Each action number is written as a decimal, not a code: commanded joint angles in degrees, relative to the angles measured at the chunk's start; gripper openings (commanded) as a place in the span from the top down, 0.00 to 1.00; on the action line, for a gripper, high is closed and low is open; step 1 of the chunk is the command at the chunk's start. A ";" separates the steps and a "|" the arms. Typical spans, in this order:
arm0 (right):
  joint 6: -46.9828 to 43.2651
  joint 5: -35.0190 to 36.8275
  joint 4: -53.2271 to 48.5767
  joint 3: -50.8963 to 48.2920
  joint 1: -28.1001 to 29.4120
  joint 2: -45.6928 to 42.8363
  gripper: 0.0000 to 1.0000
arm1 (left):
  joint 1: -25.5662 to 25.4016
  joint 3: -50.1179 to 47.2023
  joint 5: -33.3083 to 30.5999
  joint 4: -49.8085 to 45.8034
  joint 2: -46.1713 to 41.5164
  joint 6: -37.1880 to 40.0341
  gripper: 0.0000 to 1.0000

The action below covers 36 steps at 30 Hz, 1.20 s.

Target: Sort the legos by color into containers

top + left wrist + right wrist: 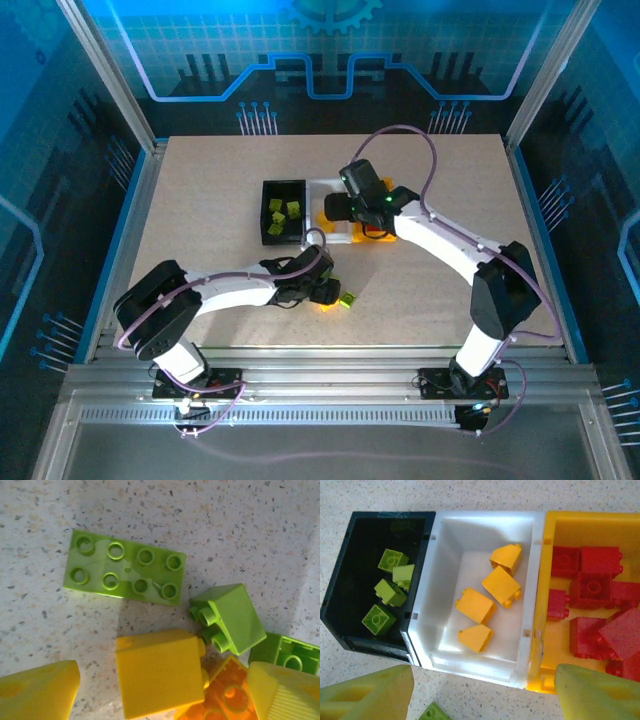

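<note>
In the right wrist view the three bins stand side by side. The black bin (340, 600) holds several lime green legos (384, 591). Several yellow-orange legos (501, 585) lie in the white bin (470, 662), and the yellow bin (545, 555) holds red legos (592, 587). My right gripper (482, 700) hangs open and empty over the bins' near edge (340, 205). My left gripper (161, 692) is open low over a loose pile, its fingers (37, 692) either side of a yellow brick (160, 672) without touching it. Beside the brick lie an orange brick (227, 695), a green plate (125, 571) and green bricks (227, 617).
From above, the black bin (268, 215) and yellow bin (380, 238) sit mid-table, with the left gripper (322, 290) just in front of them. A green lego (347, 299) lies by that gripper. Bare tabletop spreads to both sides.
</note>
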 commanded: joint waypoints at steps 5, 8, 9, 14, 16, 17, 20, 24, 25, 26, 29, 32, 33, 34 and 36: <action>1.08 0.19 2.66 -4.00 -0.81 -5.02 0.24 | -0.99 1.32 -4.57 -1.33 2.35 0.46 0.46; 1.25 0.29 2.97 -5.39 -0.85 -6.43 0.25 | -1.08 1.77 -4.78 -2.26 2.72 0.55 0.46; 1.33 0.26 3.14 -5.85 -0.94 -6.83 0.25 | -1.17 2.03 -5.37 -3.10 2.85 0.43 0.43; 1.43 0.70 3.37 -7.56 -1.08 -8.64 0.25 | -1.16 1.06 -6.48 -3.40 1.88 0.11 0.53; 1.67 0.66 3.41 -8.30 -1.23 -9.36 0.25 | -1.21 0.82 -6.46 -3.50 -0.03 -0.21 0.58; 1.69 0.65 3.53 -8.70 -1.31 -9.85 0.24 | -1.17 0.66 -6.43 -3.62 -1.42 -0.34 0.59; 2.17 0.72 3.17 -10.05 -1.79 -11.42 0.25 | -1.09 1.17 -7.40 -5.07 -6.37 -0.31 0.63; 2.64 0.20 2.77 -13.81 -2.28 -14.53 0.24 | 2.21 4.20 -5.79 -5.46 -11.19 0.79 0.63; 2.82 -0.06 2.67 -15.04 -2.24 -15.20 0.24 | 3.44 5.62 -5.21 -5.43 -11.07 1.13 0.63; 3.12 -0.42 2.43 -16.21 -2.26 -15.99 0.24 | 5.02 7.74 -4.38 -5.43 -10.21 1.53 0.63; 4.12 -0.56 1.77 -20.30 -2.19 -18.38 0.24 | 9.83 14.86 -2.22 -4.35 -4.55 2.61 0.64; 4.71 -1.33 1.61 -24.19 -2.13 -20.48 0.24 | 12.96 24.21 -1.02 -4.83 4.19 3.67 0.65; 4.64 -2.01 1.65 -25.27 -2.08 -20.86 0.24 | 13.52 27.48 -1.03 -5.25 7.46 4.19 0.66; 4.60 -2.45 1.40 -25.96 -1.91 -21.05 0.24 | 13.90 30.27 -1.46 -5.85 10.10 4.55 0.66; 4.69 -2.79 1.00 -27.61 -1.31 -21.29 0.24 | 14.86 36.31 -1.91 -7.59 15.74 4.82 0.66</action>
